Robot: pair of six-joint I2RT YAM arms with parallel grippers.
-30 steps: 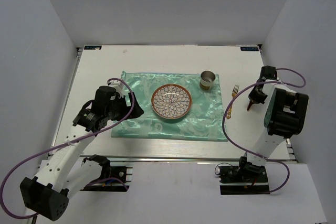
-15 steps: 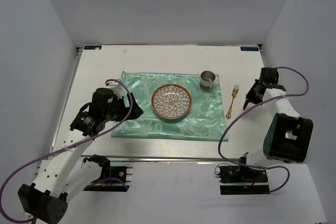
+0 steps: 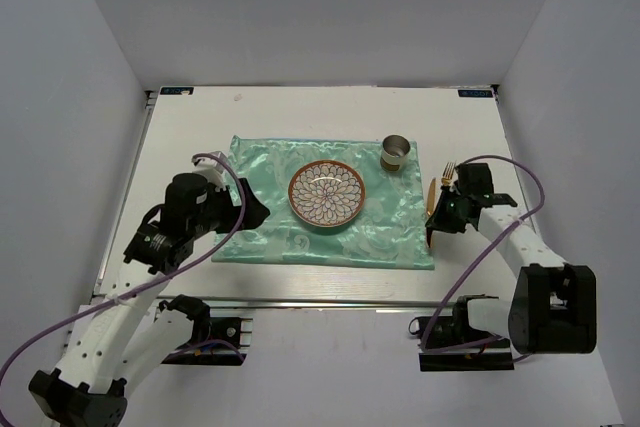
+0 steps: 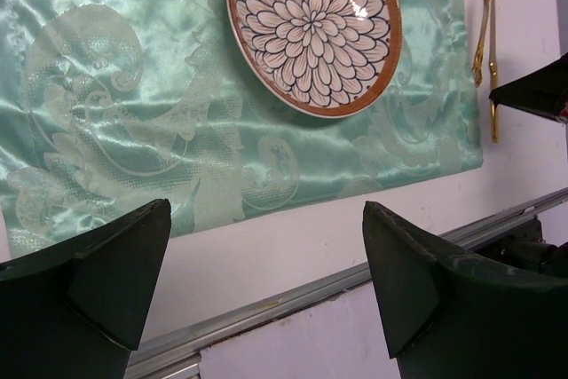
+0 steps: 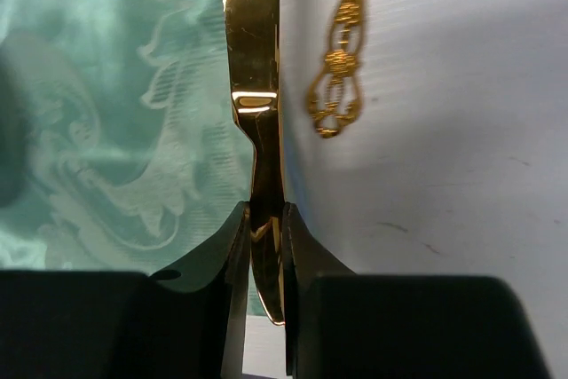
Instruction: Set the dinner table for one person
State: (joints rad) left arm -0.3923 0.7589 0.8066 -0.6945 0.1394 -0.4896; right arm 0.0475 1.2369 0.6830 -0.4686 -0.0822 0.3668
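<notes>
So here's the layout: the dinner table (image 3: 300, 107) is the big white top filling the space between the walls, with its rail edge running along 6 o'clock. The green cloth (image 3: 270, 237) sits mid-table, and bare white shows in a wide band at 12 o'clock and in strips at 9 and 3. My right pincer (image 5: 264, 219) is at about 4 o'clock from the plate (image 3: 327, 193), right on the cloth's 3 o'clock edge. It's clamped on a gold knife (image 5: 253, 86), which runs along that edge with the fork (image 5: 337, 77) just beside it on bare table. My left pincer (image 4: 266, 210) is spread fully apart over the cloth's left part at 9 o'clock, holding nothing. The knife's tip is cut off in my wrist view, my fingers (image 5: 235, 255) hide part of its handle, and I can't tell if it touches down. The cup (image 3: 396, 153) sits at 2 o'clock from the plate.
</notes>
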